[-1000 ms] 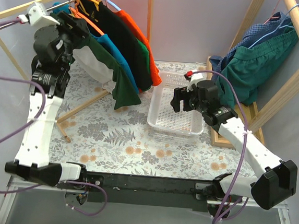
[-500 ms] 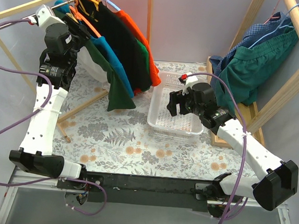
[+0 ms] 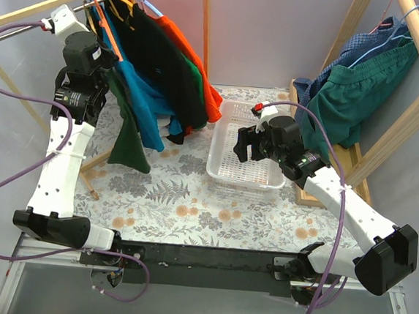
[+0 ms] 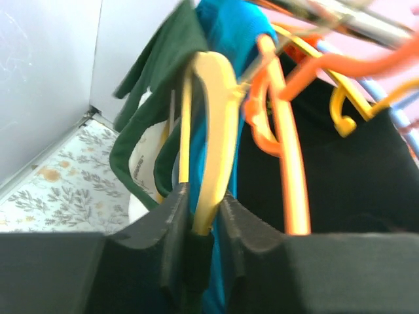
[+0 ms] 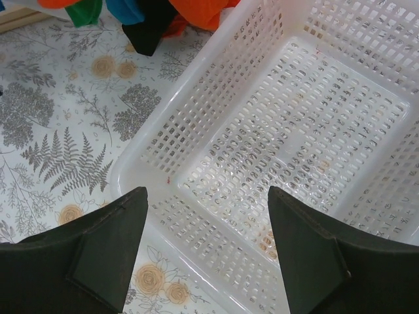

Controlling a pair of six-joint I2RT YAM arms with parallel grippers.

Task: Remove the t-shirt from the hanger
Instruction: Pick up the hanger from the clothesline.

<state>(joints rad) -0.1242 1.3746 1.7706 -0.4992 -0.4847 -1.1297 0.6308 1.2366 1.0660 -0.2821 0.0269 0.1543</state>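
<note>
So that the green t-shirt (image 3: pixel 130 146) can slide off, my left claw (image 4: pixel 201 210) pinches the yellow hanger (image 4: pixel 219 118) tight while my right claw (image 5: pixel 206 229) gapes empty over the basket (image 5: pixel 149 157).

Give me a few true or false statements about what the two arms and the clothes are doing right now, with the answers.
1. The left gripper is shut on the yellow hanger. True.
2. The white basket holds a folded shirt. False: nothing lies in it.
3. The right gripper is open above the basket. True.
4. The dark green t-shirt is draped over the basket. False: it hangs below the rail, beside the left arm.
</note>
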